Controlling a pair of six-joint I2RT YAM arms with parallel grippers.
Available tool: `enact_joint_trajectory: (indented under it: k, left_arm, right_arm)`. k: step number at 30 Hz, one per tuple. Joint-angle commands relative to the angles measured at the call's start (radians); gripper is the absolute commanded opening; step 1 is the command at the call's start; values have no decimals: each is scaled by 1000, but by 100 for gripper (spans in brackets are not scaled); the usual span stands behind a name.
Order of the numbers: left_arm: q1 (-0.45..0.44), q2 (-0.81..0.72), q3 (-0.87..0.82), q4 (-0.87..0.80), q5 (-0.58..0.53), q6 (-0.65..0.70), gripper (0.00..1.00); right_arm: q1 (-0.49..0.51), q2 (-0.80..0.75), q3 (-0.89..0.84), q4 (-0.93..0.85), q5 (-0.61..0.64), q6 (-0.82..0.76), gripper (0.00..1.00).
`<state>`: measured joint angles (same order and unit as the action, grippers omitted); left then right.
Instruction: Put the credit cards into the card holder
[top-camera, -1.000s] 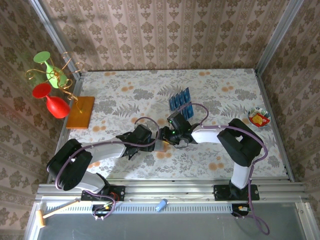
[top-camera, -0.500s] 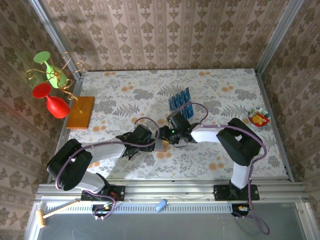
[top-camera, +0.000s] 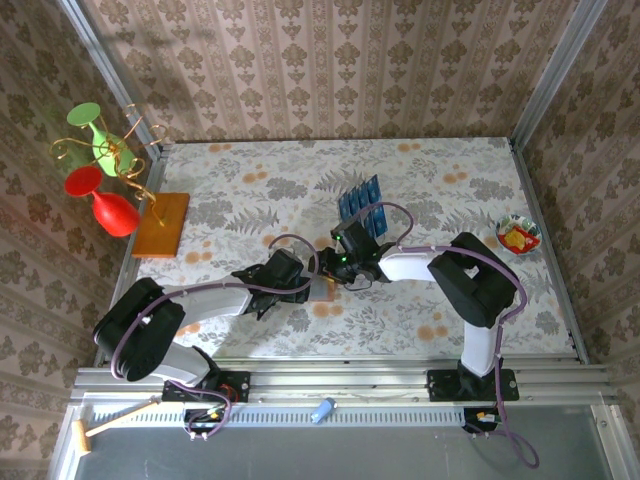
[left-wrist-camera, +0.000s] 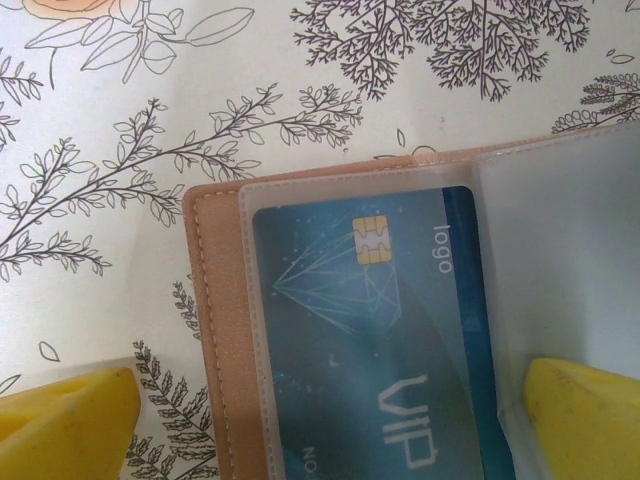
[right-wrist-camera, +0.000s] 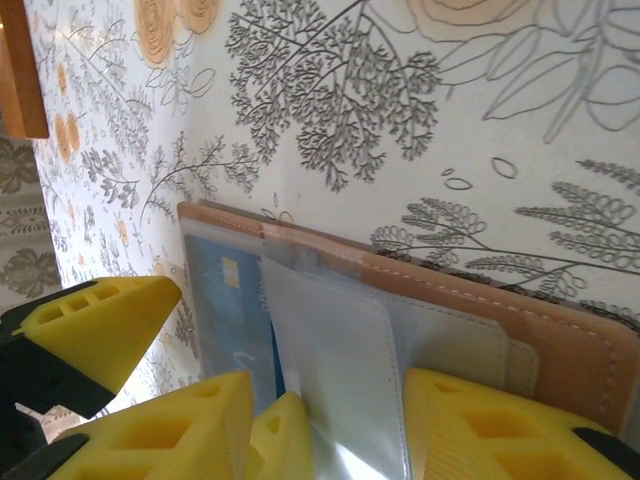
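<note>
- Two arms (top-camera: 200, 300) lean over the flowered worktop (top-camera: 450, 180); where's the card holder (left-wrist-camera: 212, 330)?
- Open and flat at the middle, right where the arms meet. Spare credit cards (top-camera: 360, 203) stand fanned at its one o'clock.
- Anything in it?
- One blue card (left-wrist-camera: 370, 320), inside a clear pocket (left-wrist-camera: 255, 300).
- And the fingers?
- Left fingers (left-wrist-camera: 70, 420) are spread wide, released, straddling the holder. Right fingers (right-wrist-camera: 490, 420) sit half apart around a clear flap (right-wrist-camera: 340, 360); pinching it or not, I cannot tell.
</note>
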<state>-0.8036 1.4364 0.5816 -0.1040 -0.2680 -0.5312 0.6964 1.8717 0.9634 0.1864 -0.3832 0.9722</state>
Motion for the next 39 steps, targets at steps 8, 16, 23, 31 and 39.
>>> enact_joint_trajectory:
  k: [8, 16, 23, 31, 39]
  left_arm:
    - [5, 0, -24, -27, -15, -14, 100]
    - [10, -157, 14, -92, -19, -21, 100]
    - [62, -323, 39, -157, -12, -27, 100]
    - [136, -427, 21, -199, 0, -22, 100]
    - [183, -481, 16, -219, 16, -15, 100]
  right_arm:
    - [2, 13, 36, 44, -67, -27, 43]
    - [9, 16, 40, 30, -70, -27, 44]
    - [30, 1, 49, 19, -72, -21, 44]
    - [70, -19, 116, -48, -60, -33, 45]
    - [110, 81, 227, -96, -50, -37, 45]
